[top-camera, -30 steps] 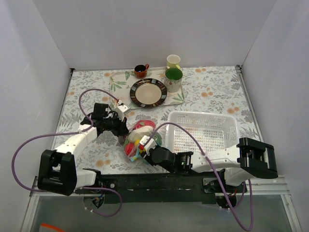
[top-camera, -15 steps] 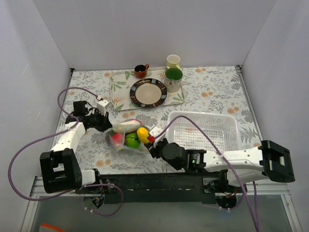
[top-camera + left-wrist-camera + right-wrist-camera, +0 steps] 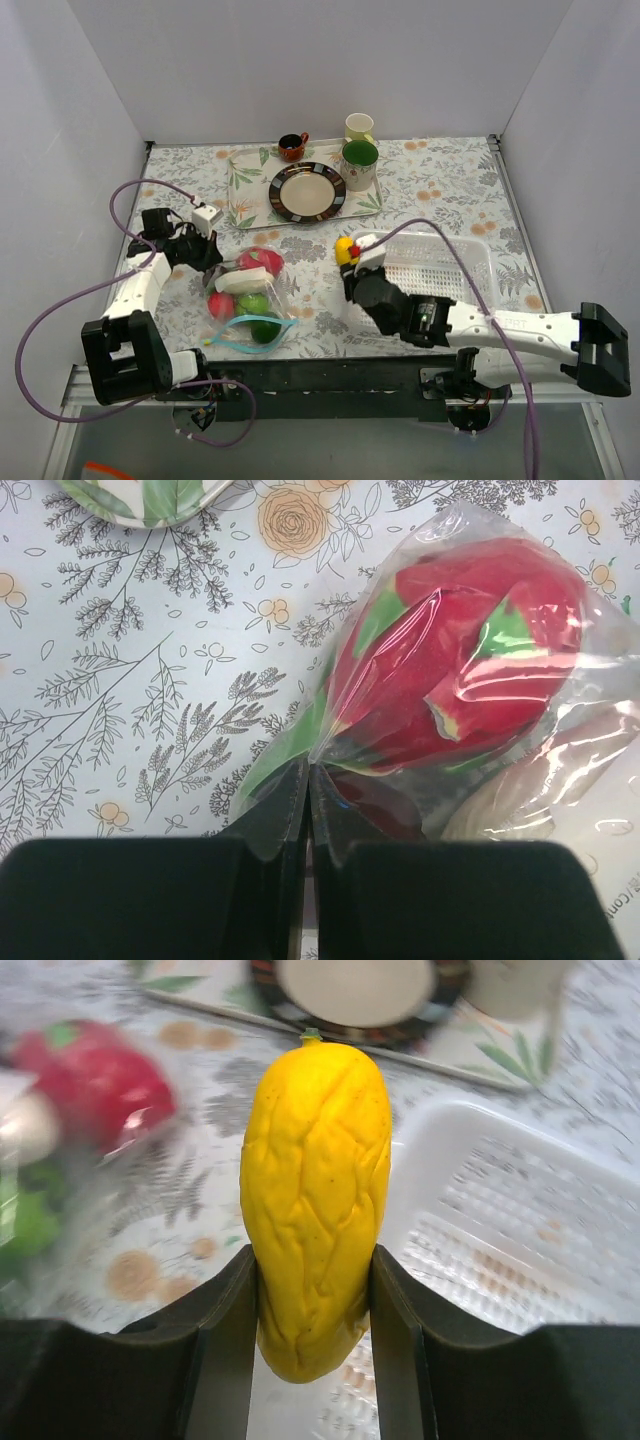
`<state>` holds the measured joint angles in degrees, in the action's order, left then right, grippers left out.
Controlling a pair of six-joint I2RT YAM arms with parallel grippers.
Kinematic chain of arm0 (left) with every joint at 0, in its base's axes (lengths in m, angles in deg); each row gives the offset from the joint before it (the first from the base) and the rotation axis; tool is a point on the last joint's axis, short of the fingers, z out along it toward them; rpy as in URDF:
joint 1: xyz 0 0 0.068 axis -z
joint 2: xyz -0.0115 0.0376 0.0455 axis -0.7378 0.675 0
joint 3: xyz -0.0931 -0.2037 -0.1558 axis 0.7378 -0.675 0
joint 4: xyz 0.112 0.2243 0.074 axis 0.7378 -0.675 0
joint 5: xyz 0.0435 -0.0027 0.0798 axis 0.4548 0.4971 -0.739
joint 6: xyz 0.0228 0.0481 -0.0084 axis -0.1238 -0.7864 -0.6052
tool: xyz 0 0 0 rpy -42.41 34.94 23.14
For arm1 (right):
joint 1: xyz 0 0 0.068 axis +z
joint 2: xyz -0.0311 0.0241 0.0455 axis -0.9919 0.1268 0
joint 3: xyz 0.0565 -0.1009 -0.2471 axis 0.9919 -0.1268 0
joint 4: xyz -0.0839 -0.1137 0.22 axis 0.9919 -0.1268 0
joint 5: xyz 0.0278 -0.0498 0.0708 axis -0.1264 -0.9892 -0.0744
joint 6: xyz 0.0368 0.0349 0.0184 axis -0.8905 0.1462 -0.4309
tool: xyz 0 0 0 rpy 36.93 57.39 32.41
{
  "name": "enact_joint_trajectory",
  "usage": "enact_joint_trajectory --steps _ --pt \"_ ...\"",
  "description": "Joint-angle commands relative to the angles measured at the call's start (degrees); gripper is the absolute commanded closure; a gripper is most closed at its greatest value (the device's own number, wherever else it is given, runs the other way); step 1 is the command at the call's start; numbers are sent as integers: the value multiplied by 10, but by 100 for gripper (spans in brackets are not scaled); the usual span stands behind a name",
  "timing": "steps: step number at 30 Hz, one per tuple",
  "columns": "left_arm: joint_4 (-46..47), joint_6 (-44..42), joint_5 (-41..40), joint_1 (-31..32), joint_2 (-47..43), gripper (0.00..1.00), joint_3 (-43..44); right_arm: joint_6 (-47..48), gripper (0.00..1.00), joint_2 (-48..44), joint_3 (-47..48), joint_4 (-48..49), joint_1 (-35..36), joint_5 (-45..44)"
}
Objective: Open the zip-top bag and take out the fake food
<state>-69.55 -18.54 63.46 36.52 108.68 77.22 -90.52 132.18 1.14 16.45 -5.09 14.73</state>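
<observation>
Status: left gripper (image 3: 208, 258) is fully closed on the far-left corner of the clear crinkly zip-top bag (image 3: 245, 300), with the film pinched flat between the jaws. The bag lies on the floral tabletop (image 3: 450, 190), left of centre. Its light blue zip strip (image 3: 250, 330) is at the near end, gaping in a loop. Inside the bag: red-and-green toy fruit (image 3: 470, 650) at the far end, white piece (image 3: 240, 282) in the middle, green pieces (image 3: 256, 304) nearer the mouth. The right gripper (image 3: 347, 252) is clamped on a yellow wrinkled toy fruit (image 3: 315, 1190). It holds the fruit upright at the left rim of the white perforated plastic basket (image 3: 430, 265), well apart from the bag.
</observation>
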Motion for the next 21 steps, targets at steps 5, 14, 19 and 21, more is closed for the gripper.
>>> enact_joint_trajectory --steps 5,14,19,21 --pt "6 21 -59 0 -55 100 -23 -167 82 -53 43 -266 -174 -28" --pt "26 46 -154 -15 -42 100 -60 -124 2 37 139 -330 -189 54" --pt "25 40 -174 -37 -26 100 -62 -75 2 73 162 -284 -186 152" --pt "25 41 -184 -44 -22 100 -67 -57 2 95 181 -275 -202 162"
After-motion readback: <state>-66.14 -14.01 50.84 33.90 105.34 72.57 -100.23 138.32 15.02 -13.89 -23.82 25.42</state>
